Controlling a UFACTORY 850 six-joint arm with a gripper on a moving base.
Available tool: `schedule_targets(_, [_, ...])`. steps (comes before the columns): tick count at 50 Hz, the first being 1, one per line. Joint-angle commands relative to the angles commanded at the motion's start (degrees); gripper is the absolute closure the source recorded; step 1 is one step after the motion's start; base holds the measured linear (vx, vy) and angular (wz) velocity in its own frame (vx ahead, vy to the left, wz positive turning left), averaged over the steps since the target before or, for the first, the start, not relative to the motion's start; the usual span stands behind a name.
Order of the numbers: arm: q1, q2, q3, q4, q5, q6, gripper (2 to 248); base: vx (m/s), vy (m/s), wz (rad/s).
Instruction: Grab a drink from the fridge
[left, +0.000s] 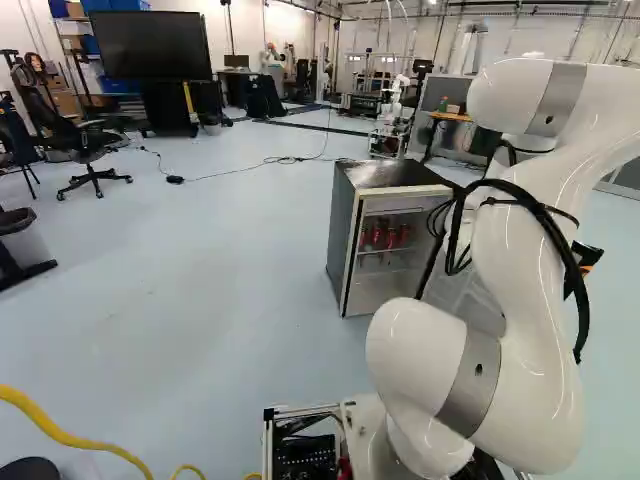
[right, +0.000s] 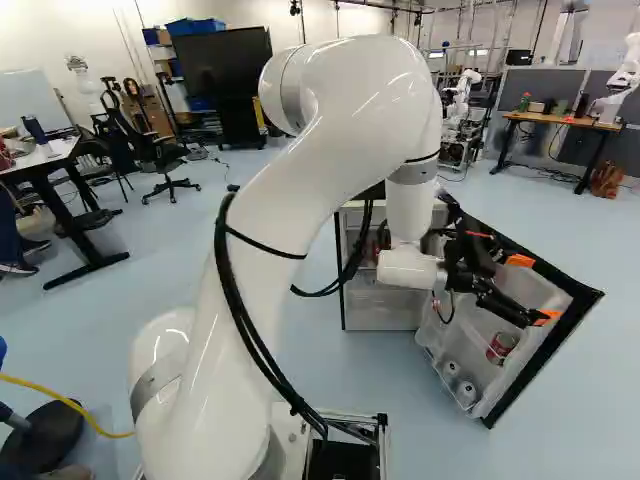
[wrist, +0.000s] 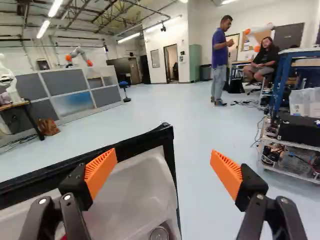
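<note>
In the right base view, my gripper (right: 533, 289) stands open at the upper part of the fridge's swung-out door (right: 545, 372). Low in the door's clear bins lie a red can (right: 502, 347) and two silver-topped cans (right: 458, 382). The fridge (left: 345, 240) is open, with several red drinks (left: 388, 237) on an inner shelf. From the wrist, the open gripper (wrist: 164, 164) has nothing gripped; the door's black edge (wrist: 167, 145) runs across ahead of and between its fingers. Below them a can top (wrist: 159, 233) shows in the bin.
Another robot (left: 392, 115) stands beyond the fridge. A desk (right: 565, 122) and grey partitions (wrist: 65, 90) are farther off. An office chair (left: 85, 140) and a big screen (left: 150, 45) are at the left base view's left. A loaded cart (wrist: 295, 145) stands beyond the door. A yellow cable (left: 70, 435) crosses the floor.
</note>
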Motion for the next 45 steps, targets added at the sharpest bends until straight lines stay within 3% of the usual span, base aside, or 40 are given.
schedule_targets(21, [1.4,5.4,8.3,-12.6,0.0,0.0,3,0.000,0.000,0.000])
schedule_targets(45, [4.4,9.4,15.2,-27.1,0.0,0.0,3,0.000,0.000,0.000])
